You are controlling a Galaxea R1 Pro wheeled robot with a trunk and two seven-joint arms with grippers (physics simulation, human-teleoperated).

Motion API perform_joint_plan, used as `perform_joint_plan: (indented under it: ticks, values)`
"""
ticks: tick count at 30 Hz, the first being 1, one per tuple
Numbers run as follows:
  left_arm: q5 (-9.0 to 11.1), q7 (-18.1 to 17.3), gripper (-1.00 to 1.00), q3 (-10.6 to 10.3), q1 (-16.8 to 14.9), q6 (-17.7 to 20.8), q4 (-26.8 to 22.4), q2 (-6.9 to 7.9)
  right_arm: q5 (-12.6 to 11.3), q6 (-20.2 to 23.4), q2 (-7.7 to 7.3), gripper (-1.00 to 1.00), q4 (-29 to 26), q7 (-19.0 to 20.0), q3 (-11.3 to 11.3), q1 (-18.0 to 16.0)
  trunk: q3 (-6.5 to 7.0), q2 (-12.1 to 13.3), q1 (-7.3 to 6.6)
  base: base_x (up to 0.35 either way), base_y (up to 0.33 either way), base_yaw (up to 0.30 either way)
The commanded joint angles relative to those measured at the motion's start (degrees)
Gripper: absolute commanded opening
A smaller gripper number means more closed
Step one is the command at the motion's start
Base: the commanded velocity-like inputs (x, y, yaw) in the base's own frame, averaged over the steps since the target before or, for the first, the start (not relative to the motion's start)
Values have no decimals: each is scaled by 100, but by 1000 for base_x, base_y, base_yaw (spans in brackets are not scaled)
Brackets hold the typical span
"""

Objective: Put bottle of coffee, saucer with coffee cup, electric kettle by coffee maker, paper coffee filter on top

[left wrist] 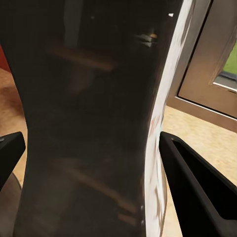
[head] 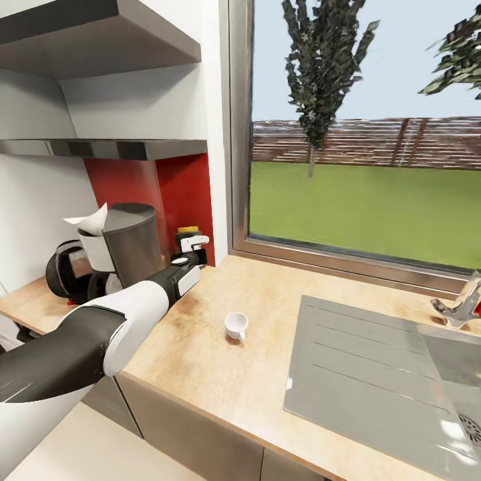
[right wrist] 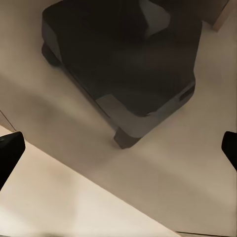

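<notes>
1. Reaching with the left arm along the desk (head: 200, 347) toward the coffee maker (head: 133, 244), paper filter (head: 90, 220) sitting on top, coffee cup (head: 236, 327) standing apart.
2. Straddling a dark body (left wrist: 89, 123) with left fingers (left wrist: 197, 187) spread wide, contact unclear.
3. Hanging over floor and the robot base (right wrist: 123, 74), right fingers (right wrist: 10, 153) spread wide, holding nothing.

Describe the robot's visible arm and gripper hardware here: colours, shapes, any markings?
The left arm has rounded, glossy segments alternating white and dark grey-black, tapering to a white-and-black wrist. The left gripper and right gripper show plain, blocky black fingers. No cables or markings are discernible.
</notes>
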Motion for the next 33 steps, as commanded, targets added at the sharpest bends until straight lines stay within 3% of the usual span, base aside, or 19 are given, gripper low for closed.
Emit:
perform_joint_plan:
  ticks: [1, 33]
  values:
    - [50, 20, -100, -52, -6, -20, 6, -2, -63, -7, -4, 100, -8, 34, 24, 1, -27, -50, 25, 0, 0, 0]
    - [50, 20, -100, -61, -6, -20, 6, -2, -63, -9, -8, 100, -8, 34, 24, 1, -602, -1334, 728, 0, 0, 0]
